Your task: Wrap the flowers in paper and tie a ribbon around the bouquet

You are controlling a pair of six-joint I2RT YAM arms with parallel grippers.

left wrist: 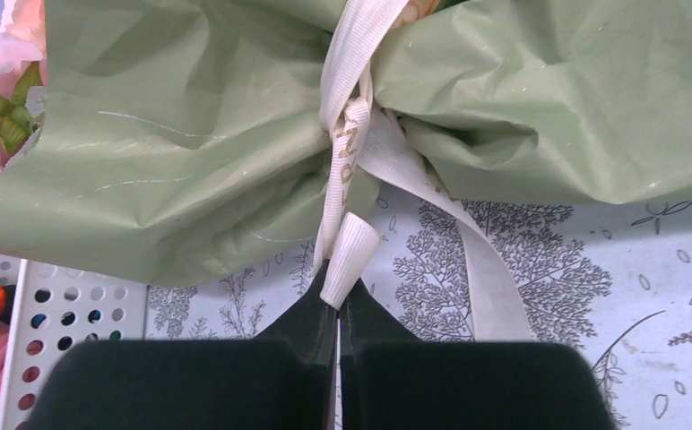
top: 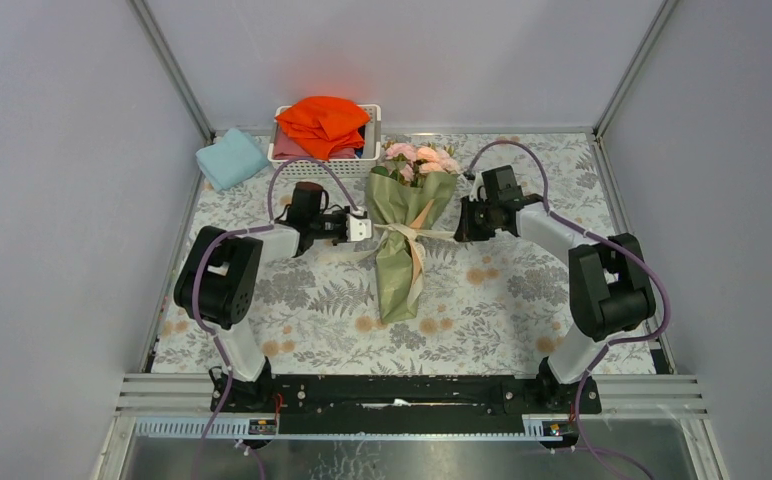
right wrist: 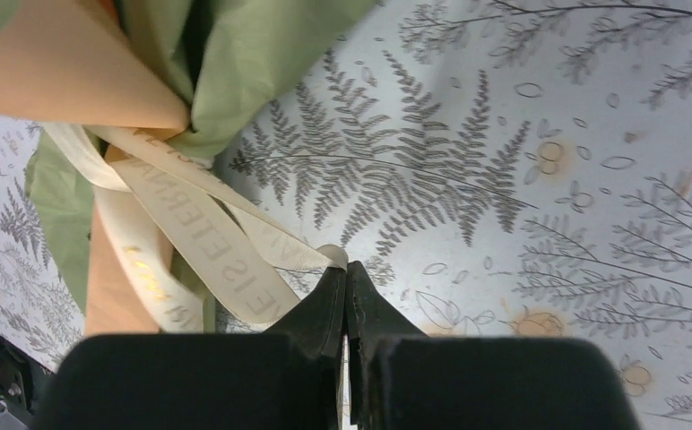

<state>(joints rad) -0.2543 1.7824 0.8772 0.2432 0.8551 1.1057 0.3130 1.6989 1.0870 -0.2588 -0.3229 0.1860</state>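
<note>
My left gripper (left wrist: 338, 309) and right gripper (right wrist: 346, 285) each pinch a ribbon (left wrist: 347, 143) end tight, bouquet (top: 402, 225) between them; an uneven pull could slip satin from my jaws

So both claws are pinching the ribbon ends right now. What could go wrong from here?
1. The left gripper and right gripper each pinch only the tip of the ribbon; a hard pull could slip an end free.
2. Uneven pulling might drag the bouquet sideways, since nothing else holds it down.
3. Overtightening could crumple or tear the thin paper at the cinch.
</note>
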